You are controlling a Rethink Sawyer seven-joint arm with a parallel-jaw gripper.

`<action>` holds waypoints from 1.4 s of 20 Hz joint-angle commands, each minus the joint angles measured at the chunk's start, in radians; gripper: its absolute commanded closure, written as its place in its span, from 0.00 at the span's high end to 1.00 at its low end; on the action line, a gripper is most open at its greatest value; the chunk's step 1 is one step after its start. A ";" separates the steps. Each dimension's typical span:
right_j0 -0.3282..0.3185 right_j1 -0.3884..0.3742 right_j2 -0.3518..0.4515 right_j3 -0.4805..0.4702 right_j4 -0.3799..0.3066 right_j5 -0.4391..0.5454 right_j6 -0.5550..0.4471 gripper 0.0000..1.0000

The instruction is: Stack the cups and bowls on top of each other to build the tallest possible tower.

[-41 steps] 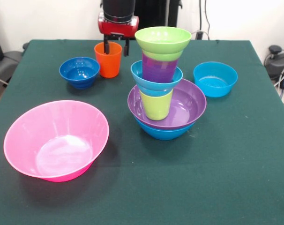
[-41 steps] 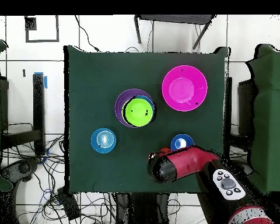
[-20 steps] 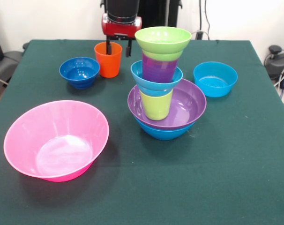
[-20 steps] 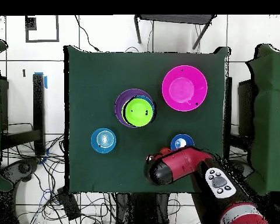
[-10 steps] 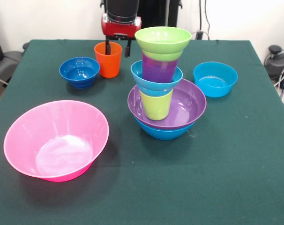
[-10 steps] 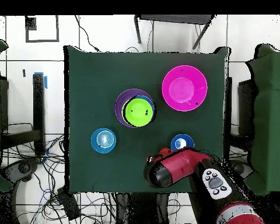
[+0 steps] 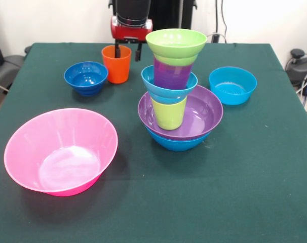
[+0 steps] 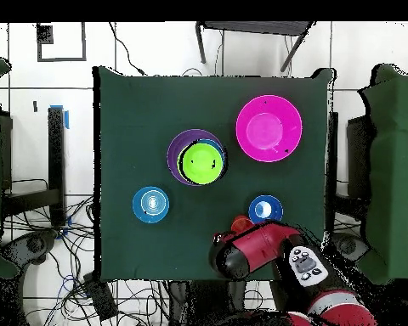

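A: While we are reading the front view from its left edge, what is lying where?

B: The pink bowl (image 7: 61, 151) is sitting lower left, the dark blue bowl (image 7: 86, 77) upper left, and the orange cup (image 7: 116, 64) just right of that, upright near the top edge.

A: And the gripper (image 7: 126, 51)?

B: It is hanging over the cup with its two fingers spread: one is dipping inside the rim, the other is standing outside, right of the wall. So it is bracketing the right wall rather than clamping it; I am seeing no squeeze yet.

A: Then the tower (image 7: 176, 91)?

B: It is standing in the centre, with the green bowl (image 7: 176, 43) on top. A turquoise bowl (image 7: 232, 85) is waiting at the right.

A: How should the grab go?

B: I am judging that the fingers need to sink deeper before pinching, since a glossy tapered wall is likely to slip. The lift should be rising straight, well clear of the green bowl, because the tower is standing just beside.
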 commanded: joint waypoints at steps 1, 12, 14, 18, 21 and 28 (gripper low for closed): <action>0.081 0.086 -0.042 -0.077 -0.062 -0.114 0.083 1.00; 0.164 0.119 -0.145 -0.095 -0.018 -0.211 0.094 1.00; 0.152 0.112 -0.135 -0.096 -0.011 -0.193 0.066 1.00; 0.133 0.089 -0.123 -0.087 -0.005 -0.158 0.023 1.00; 0.119 0.069 -0.112 -0.082 -0.008 -0.129 -0.009 1.00; 0.081 0.036 -0.085 -0.068 -0.007 -0.079 -0.065 1.00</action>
